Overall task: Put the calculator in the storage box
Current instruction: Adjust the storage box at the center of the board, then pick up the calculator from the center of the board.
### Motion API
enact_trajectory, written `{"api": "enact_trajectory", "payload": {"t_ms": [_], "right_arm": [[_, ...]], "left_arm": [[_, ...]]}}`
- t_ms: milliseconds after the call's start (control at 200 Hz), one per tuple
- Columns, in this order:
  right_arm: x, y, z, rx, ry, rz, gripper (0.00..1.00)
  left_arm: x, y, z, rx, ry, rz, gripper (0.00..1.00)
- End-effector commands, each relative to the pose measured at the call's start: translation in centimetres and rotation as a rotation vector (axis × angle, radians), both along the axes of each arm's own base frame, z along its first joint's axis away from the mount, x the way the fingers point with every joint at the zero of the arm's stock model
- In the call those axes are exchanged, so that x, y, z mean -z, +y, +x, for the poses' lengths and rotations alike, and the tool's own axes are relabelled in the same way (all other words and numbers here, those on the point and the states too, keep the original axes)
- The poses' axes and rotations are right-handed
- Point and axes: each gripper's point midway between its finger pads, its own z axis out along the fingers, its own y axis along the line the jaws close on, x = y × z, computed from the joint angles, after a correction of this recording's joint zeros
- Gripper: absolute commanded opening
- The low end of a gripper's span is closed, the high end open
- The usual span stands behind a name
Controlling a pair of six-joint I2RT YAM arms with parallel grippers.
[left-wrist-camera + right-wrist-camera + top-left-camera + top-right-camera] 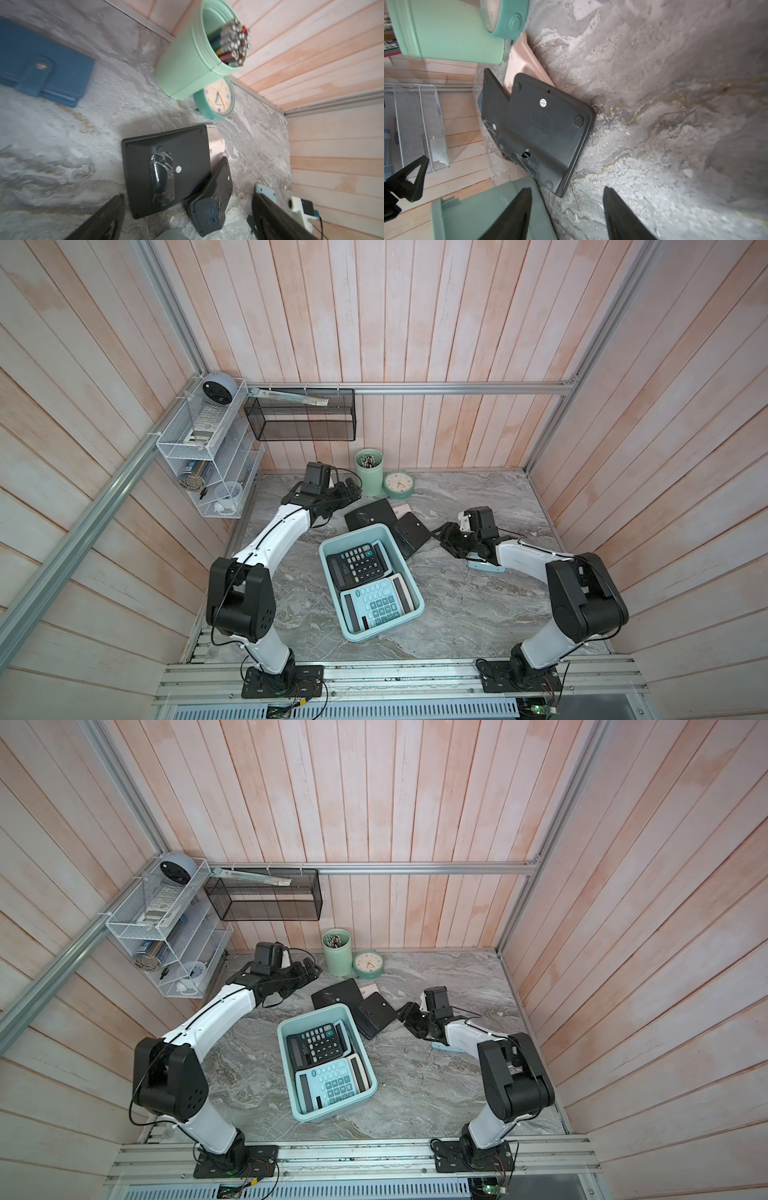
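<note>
Grey marble-patterned tabletop (478, 614), pale pink plank walls (415, 323), storage box (331, 593) mid-table, left pincer (351, 491) apart, right pincer (566, 188) apart

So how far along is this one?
Done: a black calculator and an aqua calculator lie in the storage box. In hand: nothing; the right gripper and left gripper are open and empty. Left: a larger face-down black calculator, a smaller face-down calculator and a pink item partly under them, on the table beyond the box.
</note>
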Motion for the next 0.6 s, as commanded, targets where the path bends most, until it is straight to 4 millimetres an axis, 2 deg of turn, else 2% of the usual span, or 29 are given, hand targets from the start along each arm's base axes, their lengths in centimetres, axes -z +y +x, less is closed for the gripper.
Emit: {"api": "enact_trajectory", "payload": {"t_ms": [0,185,415,595], "right_arm": [[0.3,1.7,0.4,0.000,-0.013,0.058,0.61],[2.1,3.6,0.1,0.015,0.016,0.103,0.61],[4.1,5.7,0.0,0.057,0.051,0.163,0.61],[5.5,5.8,0.1,0.109,0.059,0.164,0.61]], "left_arm": [[-0.6,-3.4,1.6,0.121,-0.080,-0.028,1.00],[2.5,-7.2,2.3,0.227,-0.058,-0.027,1.00],[7.1,-8.8,3.1,0.274,-0.002,-0.037,0.99],[10.0,-10.4,3.2,0.305,0.038,-0.056,0.99]]}}
